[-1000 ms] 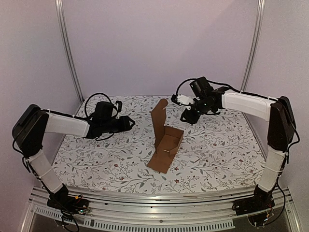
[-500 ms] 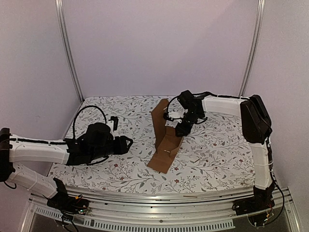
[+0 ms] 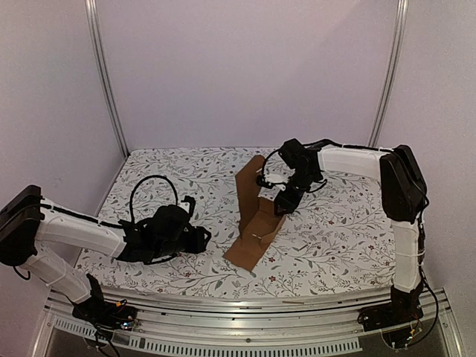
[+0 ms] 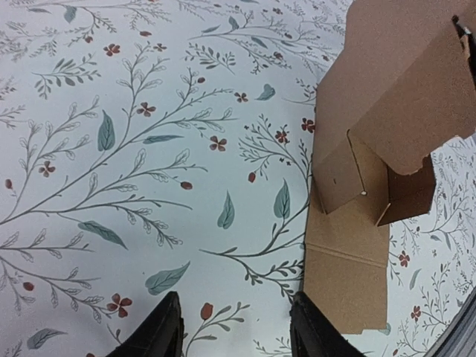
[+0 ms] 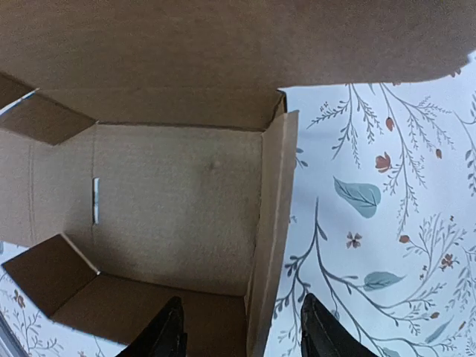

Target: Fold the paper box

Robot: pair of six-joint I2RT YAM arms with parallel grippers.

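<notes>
- Two claws are set around one paper box (image 3: 254,219), which sits near the middle of the bench (image 3: 338,242). It is half erected: a tall left side panel (image 3: 248,182) stands upright, low side walls are raised, and a front flap (image 3: 244,253) lies flat toward the near edge.
- Right claw (image 5: 244,335) hangs over the box's short far wall (image 5: 271,223). Its fingers are well apart with that wall's edge running between them, and nothing is pinched yet.
- Left claw (image 4: 238,336) hovers low over bare cloth to the left of the box, apart from it, fingers spread and holding nothing.
- Step in hand, as I judge it: setting up the walls. The tray is formed, but neither the front flap nor the left side panel is folded over, so the job looks roughly midway.
- Next move probably calls for the right claw to steady the far wall while the left one comes in for the front flap. Thin card may buckle, or the light box may slide if pushed from one side only.
- A slit (image 5: 95,201) shows in the inner face, likely for a tab.
- Surface: white cloth printed with grey-green leaves and small red flowers.
- Room: pale lilac walls (image 3: 245,67), metal posts (image 3: 103,74), and an aluminium rail (image 3: 245,306) along the near edge.
</notes>
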